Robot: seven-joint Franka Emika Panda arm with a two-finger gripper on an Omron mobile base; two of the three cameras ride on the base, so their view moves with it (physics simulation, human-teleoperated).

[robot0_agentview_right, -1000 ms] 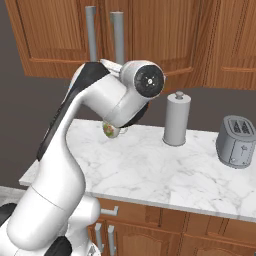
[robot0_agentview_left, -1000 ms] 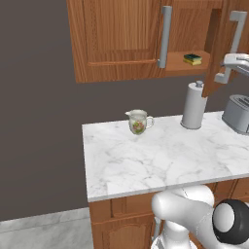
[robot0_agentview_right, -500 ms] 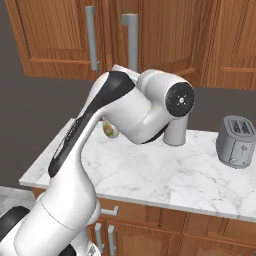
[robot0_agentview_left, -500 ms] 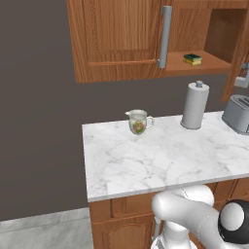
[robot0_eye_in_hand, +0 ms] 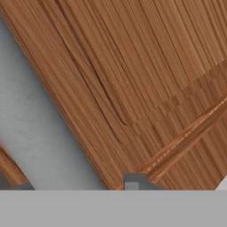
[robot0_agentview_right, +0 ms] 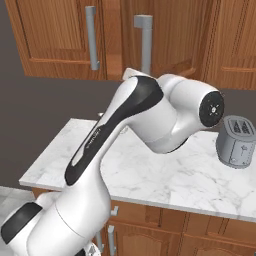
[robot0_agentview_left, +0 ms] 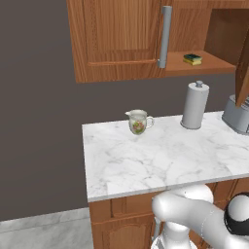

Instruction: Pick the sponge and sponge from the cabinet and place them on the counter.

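Close against my gripper (robot0_eye_in_hand: 133,181), the hand view shows a reddish-brown cabinet (robot0_agentview_left: 116,39) door panel crossed by a grey bar handle (robot0_eye_in_hand: 40,128); I cannot tell whether the fingers are parted or clenched, nor whether they hold anything. Off to the side, from the left base view, one sponge (robot0_agentview_left: 193,59) lies on the open wooden shelf (robot0_agentview_left: 204,67), well above the counter (robot0_agentview_left: 160,155). On that white marble slab I see a floral jug (robot0_agentview_left: 138,121), a paper-towel roll (robot0_agentview_left: 194,105) and a toaster (robot0_agentview_right: 236,141). Behind the counter's bare end stands a dark grey wall (robot0_agentview_left: 34,107).
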